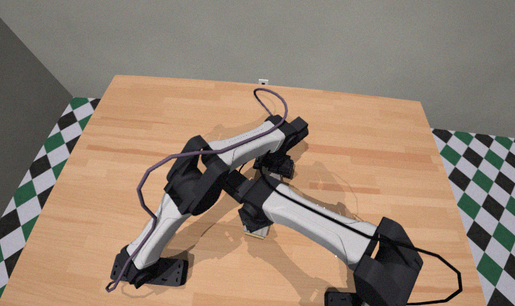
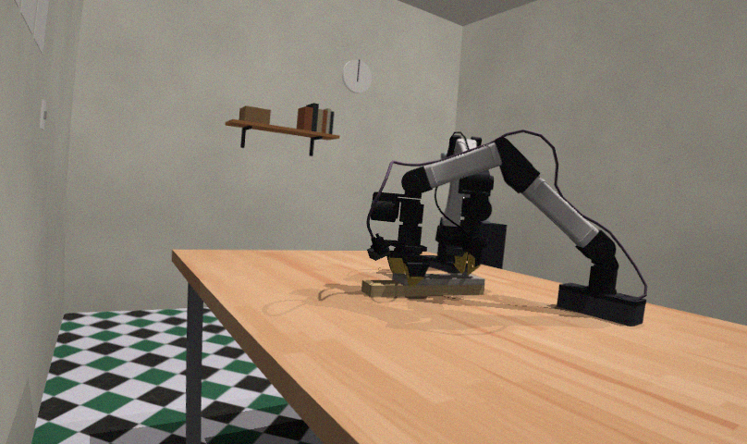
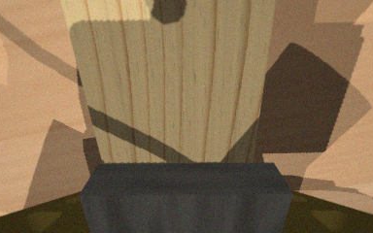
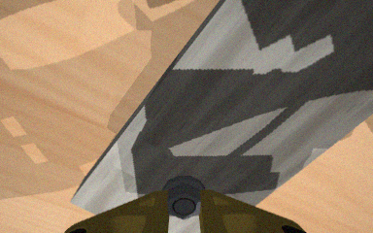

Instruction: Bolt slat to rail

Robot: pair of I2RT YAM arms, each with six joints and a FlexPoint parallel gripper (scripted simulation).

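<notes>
The grey slat (image 1: 261, 230) (image 2: 448, 280) (image 3: 186, 209) (image 4: 213, 87) lies flat along the pale wooden rail (image 1: 254, 235) (image 2: 432, 289) (image 3: 184, 73); the rail extends past it in the left wrist view. My left gripper (image 2: 406, 273) (image 3: 186, 196) is shut on the slat near one end, a finger on each side. The dark round nut (image 4: 184, 183) stands on the slat near its other end, with the bolt tip (image 4: 184, 207) visible inside it. My right gripper (image 2: 465, 263) (image 4: 184, 200) is shut on the nut from above. The nut's underside is hidden.
The rail lies on the wooden table (image 1: 366, 129) (image 2: 476, 374). Both arms reach inward and cross closely above it in the top view, the left forearm (image 1: 248, 145) beyond the right forearm (image 1: 313, 219). A dark round patch (image 3: 169, 11) shows on the rail beyond the slat.
</notes>
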